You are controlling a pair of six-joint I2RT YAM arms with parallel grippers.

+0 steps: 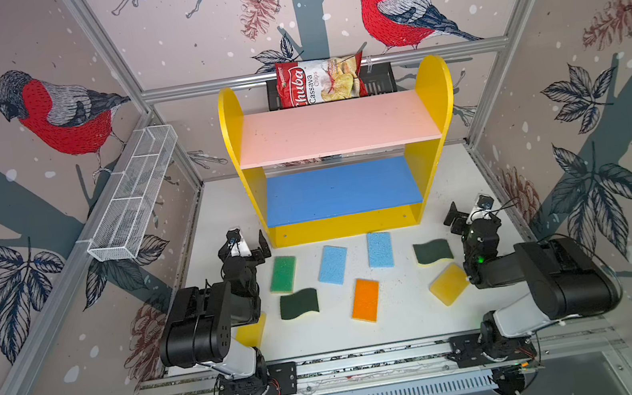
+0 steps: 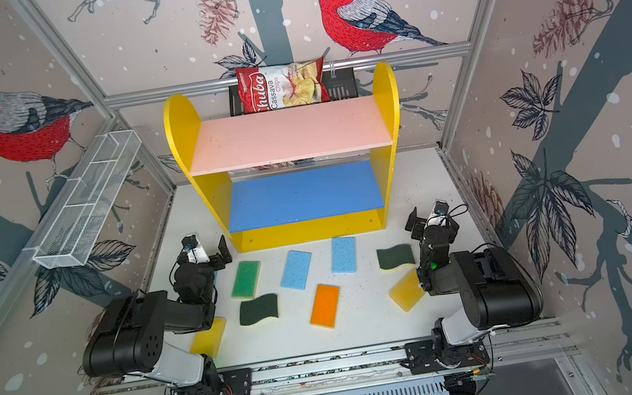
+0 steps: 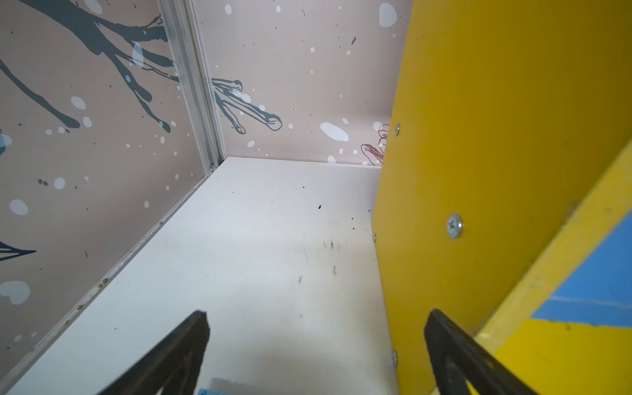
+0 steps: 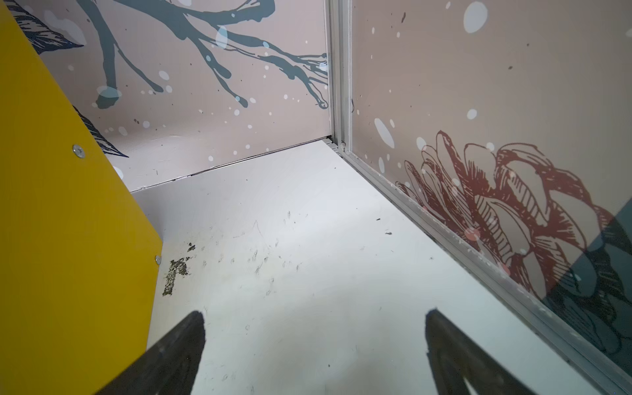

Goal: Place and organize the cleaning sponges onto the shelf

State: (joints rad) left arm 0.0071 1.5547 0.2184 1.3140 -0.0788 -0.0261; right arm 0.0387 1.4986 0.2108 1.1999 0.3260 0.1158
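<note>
Both the left gripper point(image 3: 318, 342) and right gripper point(image 4: 314, 342) stood wide and empty flanking the yellow-sided, pink-and-blue-boarded shelf point(image 1: 338, 128), so each should probably have pinched squarely across the nearest of the flat foam cleaning sponges point(image 1: 365, 300) (all scattered on the white table point(image 1: 407, 320), near side of the unit).

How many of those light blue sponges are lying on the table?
2 in plain sight, both on the table in front of the shelf: the left blue sponge and the right blue sponge. A blue sliver seen by the left wrist camera may be a third.

Chips bag point(image 1: 319, 80), wire basket point(image 1: 133, 194), black rack point(image 1: 378, 79)
</note>
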